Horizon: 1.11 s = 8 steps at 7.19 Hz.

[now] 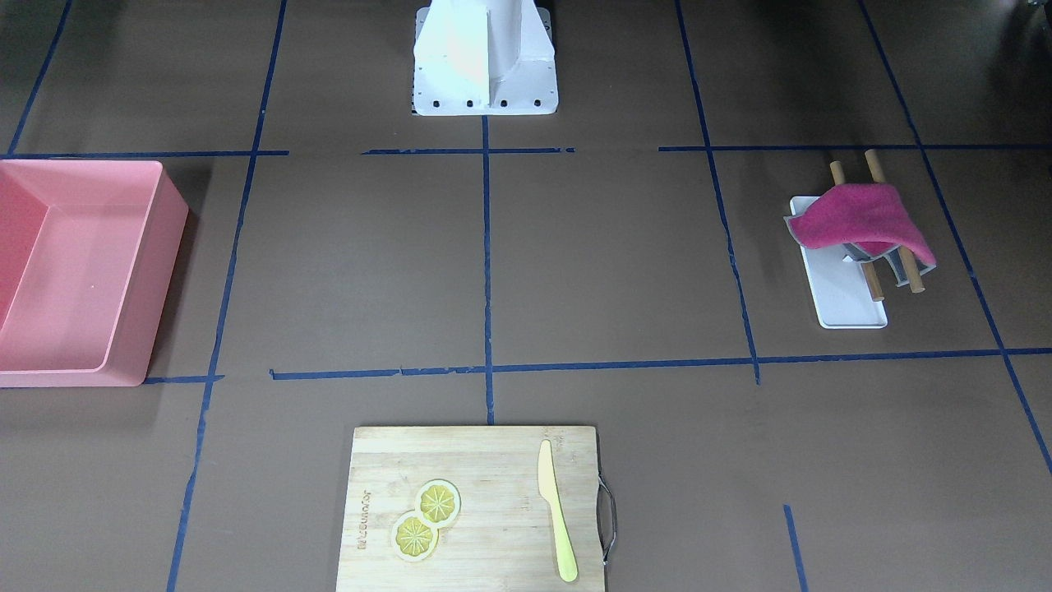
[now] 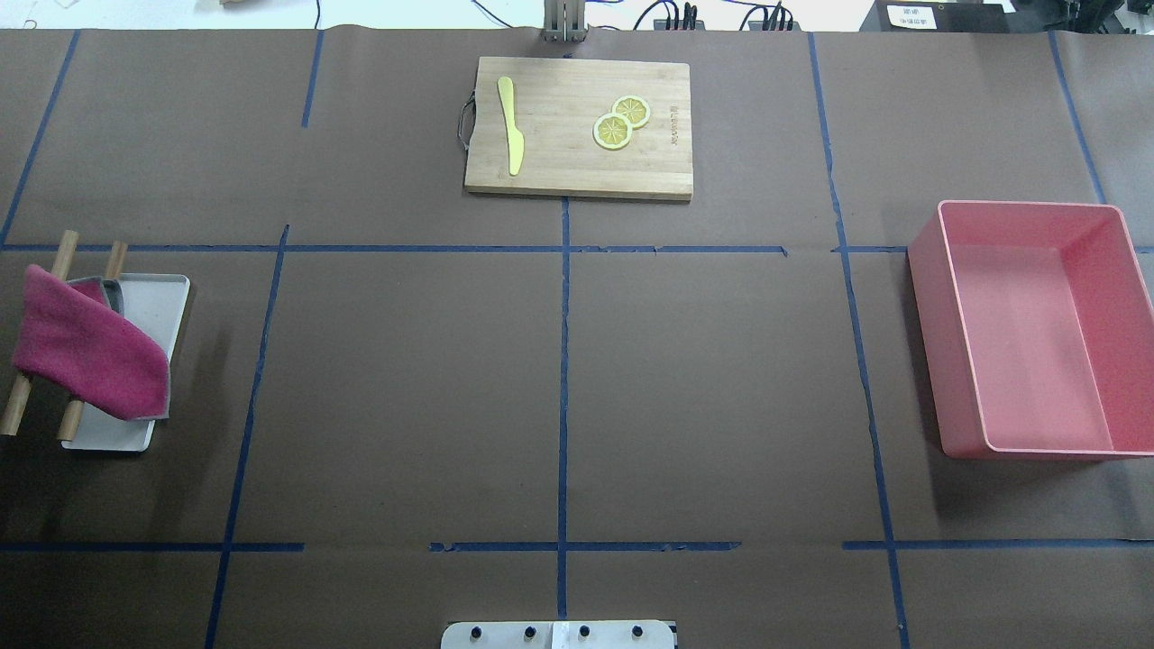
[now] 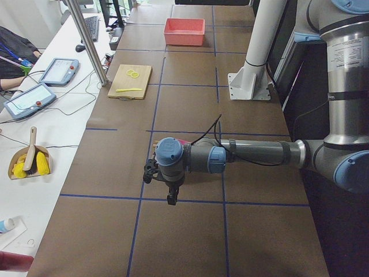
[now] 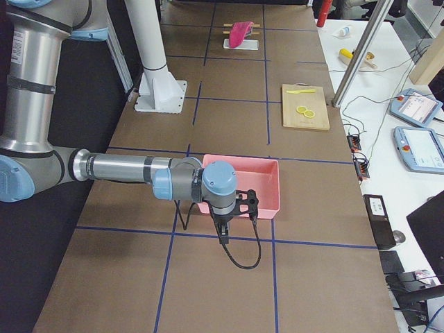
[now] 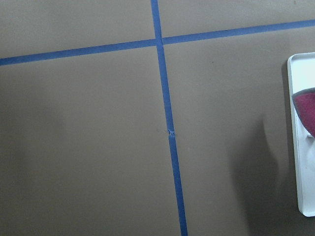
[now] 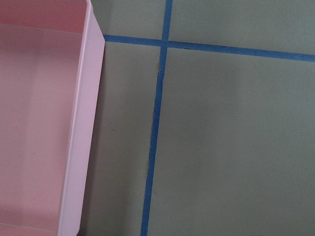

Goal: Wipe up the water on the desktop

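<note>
The brown desktop (image 2: 703, 361) with blue tape lines fills the overhead and front views; I see no water on it. A magenta cloth (image 2: 86, 356) hangs over a small rack with two wooden rods on a white tray (image 2: 158, 302) at the overhead view's left edge. The same cloth (image 1: 863, 218) shows at the right of the front view, and its corner (image 5: 306, 105) shows in the left wrist view. My left gripper (image 3: 172, 196) hangs above the desktop near the tray. My right gripper (image 4: 222, 232) hovers beside the pink bin. I cannot tell whether either is open or shut.
A pink bin (image 2: 1037, 329) stands on the robot's right side. At the far middle edge lies a bamboo cutting board (image 2: 577, 171) with two lemon slices (image 2: 620, 122) and a yellow knife (image 2: 511, 126). The robot's white base (image 1: 485, 57) stands at the near edge.
</note>
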Motion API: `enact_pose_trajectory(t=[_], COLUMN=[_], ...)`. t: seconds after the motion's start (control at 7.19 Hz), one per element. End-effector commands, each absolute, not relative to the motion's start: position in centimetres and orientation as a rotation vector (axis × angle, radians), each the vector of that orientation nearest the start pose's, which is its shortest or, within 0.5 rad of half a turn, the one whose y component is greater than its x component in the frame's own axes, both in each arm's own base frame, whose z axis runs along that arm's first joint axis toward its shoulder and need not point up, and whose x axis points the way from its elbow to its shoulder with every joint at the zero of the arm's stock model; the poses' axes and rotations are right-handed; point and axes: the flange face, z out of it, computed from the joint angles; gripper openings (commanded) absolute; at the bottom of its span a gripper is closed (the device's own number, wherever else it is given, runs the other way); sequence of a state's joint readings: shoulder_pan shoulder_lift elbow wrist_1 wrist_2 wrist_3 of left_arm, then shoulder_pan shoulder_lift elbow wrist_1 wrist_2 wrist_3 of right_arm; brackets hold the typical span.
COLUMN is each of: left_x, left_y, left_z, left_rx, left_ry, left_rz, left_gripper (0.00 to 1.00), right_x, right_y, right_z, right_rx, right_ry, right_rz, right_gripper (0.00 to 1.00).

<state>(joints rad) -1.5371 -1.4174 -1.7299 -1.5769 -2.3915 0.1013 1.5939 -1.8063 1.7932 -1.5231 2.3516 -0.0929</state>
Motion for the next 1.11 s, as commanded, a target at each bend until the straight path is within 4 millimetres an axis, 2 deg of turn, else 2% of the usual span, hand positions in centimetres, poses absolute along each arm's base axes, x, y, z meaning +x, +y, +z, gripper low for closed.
enact_pose_trajectory(t=[0.0, 0.28, 0.7, 0.83, 0.97], left_x=[-4.5, -4.5, -4.6, -4.6, -4.5], left_y=[-43.4, -43.0, -44.7, -47.0, -47.7], left_z=[64.4, 64.7, 63.3, 60.8, 61.2], left_rx=[0.041, 0.038, 0.075, 0.148, 0.129], left_ry=[0.819, 0.817, 0.787, 0.784, 0.79], left_rz=[0.134, 0.135, 0.147, 0.171, 0.163], left_gripper=[1.0, 1.0, 1.0, 1.0, 1.0], right_x=[7.2, 6.9, 6.2, 6.1, 5.7], right_y=[-39.4, -39.5, -40.9, -41.9, -42.0], right_z=[64.8, 64.7, 63.5, 62.7, 62.6], right_rx=[0.078, 0.078, 0.097, 0.11, 0.101], right_ry=[-0.778, -0.778, -0.779, -0.779, -0.78], right_rz=[-0.082, -0.088, -0.112, -0.112, -0.105], right_gripper=[1.0, 1.0, 1.0, 1.0, 1.0])
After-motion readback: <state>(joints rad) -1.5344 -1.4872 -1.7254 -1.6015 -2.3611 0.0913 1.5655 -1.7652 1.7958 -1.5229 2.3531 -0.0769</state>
